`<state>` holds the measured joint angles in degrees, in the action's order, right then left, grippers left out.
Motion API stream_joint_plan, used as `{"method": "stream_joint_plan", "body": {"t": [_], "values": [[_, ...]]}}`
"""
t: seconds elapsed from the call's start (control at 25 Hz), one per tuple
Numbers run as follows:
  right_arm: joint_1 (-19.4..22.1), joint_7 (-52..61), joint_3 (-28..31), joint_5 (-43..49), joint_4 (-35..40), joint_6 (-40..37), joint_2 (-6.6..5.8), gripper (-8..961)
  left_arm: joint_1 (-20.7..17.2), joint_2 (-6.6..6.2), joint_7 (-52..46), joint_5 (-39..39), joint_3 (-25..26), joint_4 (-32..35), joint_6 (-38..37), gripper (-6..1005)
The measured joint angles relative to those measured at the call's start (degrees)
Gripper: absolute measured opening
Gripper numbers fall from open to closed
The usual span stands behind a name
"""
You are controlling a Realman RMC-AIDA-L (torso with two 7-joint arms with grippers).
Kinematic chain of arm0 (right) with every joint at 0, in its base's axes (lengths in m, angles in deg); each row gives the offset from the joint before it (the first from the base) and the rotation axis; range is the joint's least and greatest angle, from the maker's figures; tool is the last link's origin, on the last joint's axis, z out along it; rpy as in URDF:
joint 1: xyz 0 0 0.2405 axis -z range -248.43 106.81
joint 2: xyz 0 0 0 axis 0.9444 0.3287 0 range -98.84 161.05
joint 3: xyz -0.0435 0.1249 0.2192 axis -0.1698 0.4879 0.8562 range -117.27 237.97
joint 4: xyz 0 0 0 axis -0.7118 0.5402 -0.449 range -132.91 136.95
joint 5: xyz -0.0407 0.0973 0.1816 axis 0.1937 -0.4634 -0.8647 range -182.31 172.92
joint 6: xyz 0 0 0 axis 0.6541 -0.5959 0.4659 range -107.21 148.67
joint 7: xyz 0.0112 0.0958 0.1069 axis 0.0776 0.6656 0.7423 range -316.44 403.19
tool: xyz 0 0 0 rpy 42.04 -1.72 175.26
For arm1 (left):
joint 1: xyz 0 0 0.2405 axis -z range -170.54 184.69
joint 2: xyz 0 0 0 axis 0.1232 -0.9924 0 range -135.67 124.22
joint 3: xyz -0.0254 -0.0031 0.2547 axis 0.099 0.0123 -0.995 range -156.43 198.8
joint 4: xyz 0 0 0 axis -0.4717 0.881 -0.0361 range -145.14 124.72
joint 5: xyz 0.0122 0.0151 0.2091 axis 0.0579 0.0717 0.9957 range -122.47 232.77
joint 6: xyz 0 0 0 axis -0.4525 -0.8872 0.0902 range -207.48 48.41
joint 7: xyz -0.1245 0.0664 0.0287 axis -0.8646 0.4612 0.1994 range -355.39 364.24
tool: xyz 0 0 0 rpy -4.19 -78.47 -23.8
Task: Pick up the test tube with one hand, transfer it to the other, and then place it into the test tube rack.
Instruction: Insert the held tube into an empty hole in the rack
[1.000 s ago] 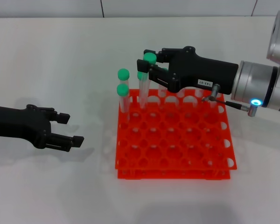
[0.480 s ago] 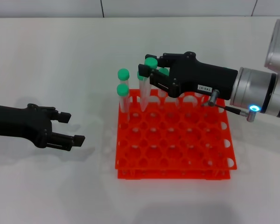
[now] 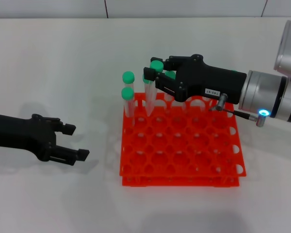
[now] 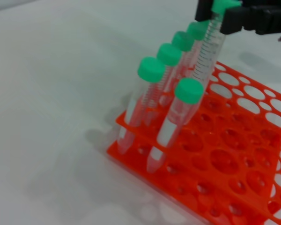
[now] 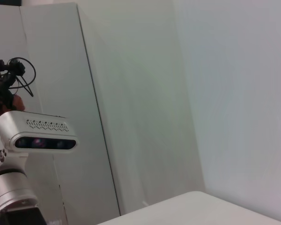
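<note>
The rack point(image 3: 180, 145) sits on the counter point(image 3: 63, 58), right of centre. Several tubes point(image 3: 128, 94) stand in holes at its far-left corner. The right pincer point(image 3: 154, 73) hangs over the rack's far edge, holding a tube point(image 3: 152, 87) upright above a hole. The left pincer point(image 3: 72, 141) lies left of the rack, well apart.

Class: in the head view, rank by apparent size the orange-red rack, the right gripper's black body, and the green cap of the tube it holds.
1. Orange-red plastic test tube rack.
2. Black right gripper, shut on the clear test tube.
3. That tube's round green cap.
No close calls here.
</note>
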<state>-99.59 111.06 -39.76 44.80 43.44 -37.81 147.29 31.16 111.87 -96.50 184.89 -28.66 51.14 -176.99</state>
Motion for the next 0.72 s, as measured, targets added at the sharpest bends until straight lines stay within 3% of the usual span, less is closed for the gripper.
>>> {"method": "stream_joint_plan", "body": {"t": [0.72], "values": [[-0.77, -0.76, -0.53, -0.02, -1.05, 0.27, 0.00, 265, 0.09, 0.09, 0.92, -0.01, -1.84, -0.01, -0.02, 875]]}}
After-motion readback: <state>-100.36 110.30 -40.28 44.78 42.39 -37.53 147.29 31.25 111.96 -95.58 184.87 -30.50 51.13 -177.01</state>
